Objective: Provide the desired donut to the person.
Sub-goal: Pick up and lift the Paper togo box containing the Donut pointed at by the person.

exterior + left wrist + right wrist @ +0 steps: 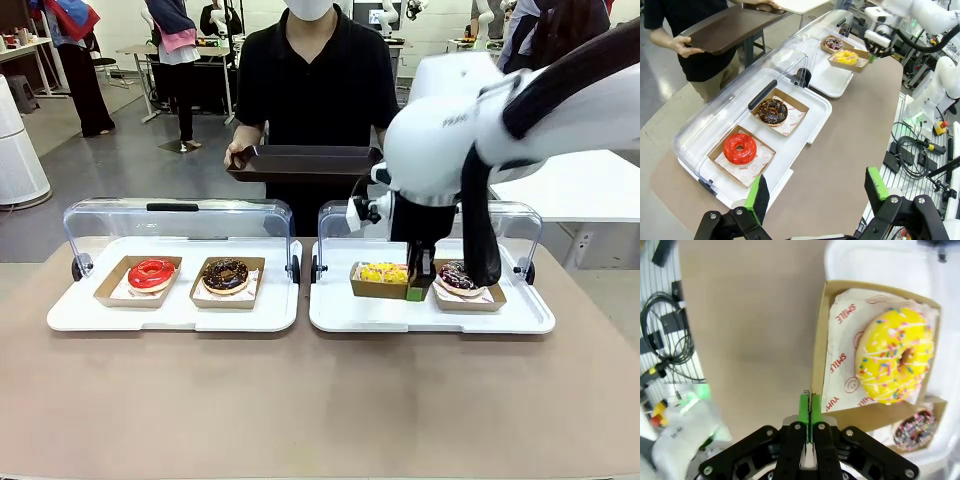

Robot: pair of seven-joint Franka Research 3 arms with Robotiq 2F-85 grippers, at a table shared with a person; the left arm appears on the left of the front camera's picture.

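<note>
2 white trays lie on the tabletop. Right gripper: jaws pinched on the side wall of the box carrying the yellow donut, beside a dark sprinkled donut at the right-hand tray. Left gripper: jaws wide, holding nothing, over the tabletop. Person, far side, holds 1 brown tray with both hands.

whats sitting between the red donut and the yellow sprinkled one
The chocolate donut lies between the red donut and the yellow donut, beside the red one; the front view shows it.
</note>
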